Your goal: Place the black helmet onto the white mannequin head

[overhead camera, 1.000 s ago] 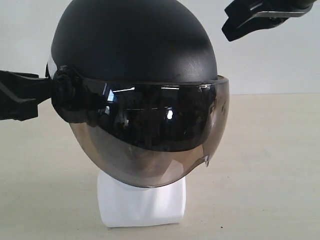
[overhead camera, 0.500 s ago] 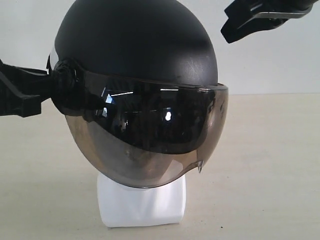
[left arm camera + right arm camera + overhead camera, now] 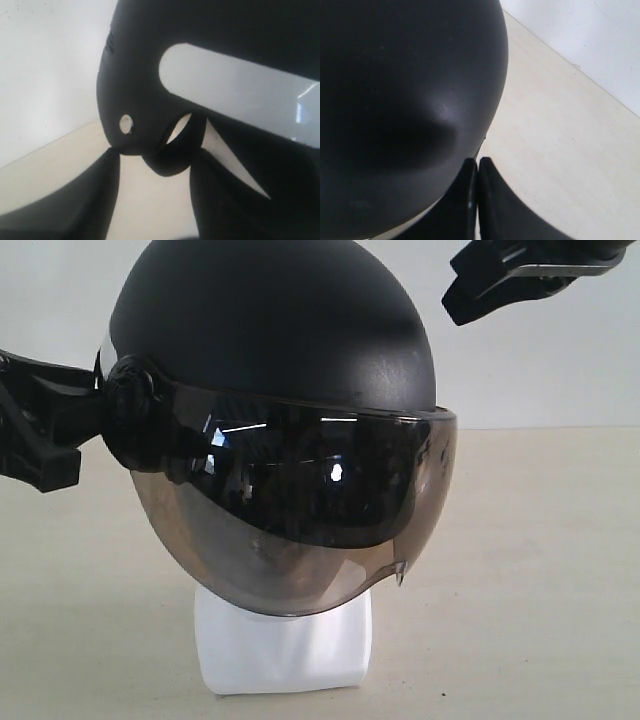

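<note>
The black helmet (image 3: 270,330) sits over the white mannequin head, whose squared neck base (image 3: 285,650) shows below the smoky visor (image 3: 300,500). A face shows faintly through the visor. My left gripper (image 3: 85,425) is at the helmet's left side, beside the pivot. In the left wrist view it (image 3: 155,155) is open, its fingers wide apart, with the helmet's lower rim (image 3: 125,140) and a dark strap (image 3: 175,162) at the tips. My right gripper (image 3: 455,295) hangs above the helmet's upper right. It (image 3: 477,161) is shut with nothing in it, just off the shell (image 3: 395,100).
The head stands on a pale beige table (image 3: 540,570) in front of a white wall (image 3: 540,370). A white stripe (image 3: 235,95) runs along the helmet's side.
The helmet has tipped a little, its right visor end dropping and its left pivot rising. The left gripper has tilted and shifted slightly up and away. The right gripper has stayed put.
</note>
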Robot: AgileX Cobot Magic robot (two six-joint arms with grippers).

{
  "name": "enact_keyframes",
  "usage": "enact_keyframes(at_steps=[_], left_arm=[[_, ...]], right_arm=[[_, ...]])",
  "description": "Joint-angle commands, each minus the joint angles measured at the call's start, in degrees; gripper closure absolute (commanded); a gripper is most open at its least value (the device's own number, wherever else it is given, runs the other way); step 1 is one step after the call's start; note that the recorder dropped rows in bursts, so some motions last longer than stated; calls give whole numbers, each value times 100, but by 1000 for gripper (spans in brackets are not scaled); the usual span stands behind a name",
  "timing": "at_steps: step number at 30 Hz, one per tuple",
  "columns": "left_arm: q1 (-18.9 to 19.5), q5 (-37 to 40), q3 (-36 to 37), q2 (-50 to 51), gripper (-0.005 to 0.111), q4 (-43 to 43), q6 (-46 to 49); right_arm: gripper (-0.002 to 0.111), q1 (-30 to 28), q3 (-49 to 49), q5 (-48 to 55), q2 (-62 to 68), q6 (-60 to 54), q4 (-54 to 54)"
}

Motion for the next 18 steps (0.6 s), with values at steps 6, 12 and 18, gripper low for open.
enact_keyframes(at_steps=[6, 12, 18], left_arm=[[10, -7, -25, 6, 64, -61, 532], [10, 244, -25, 6, 64, -338, 666], [10, 525, -25, 77, 64, -452, 703]], right_arm=[[109, -2, -34, -38, -16, -7, 6], [109, 8, -34, -23, 82, -7, 95], [109, 8, -34, 17, 82, -7, 201]])
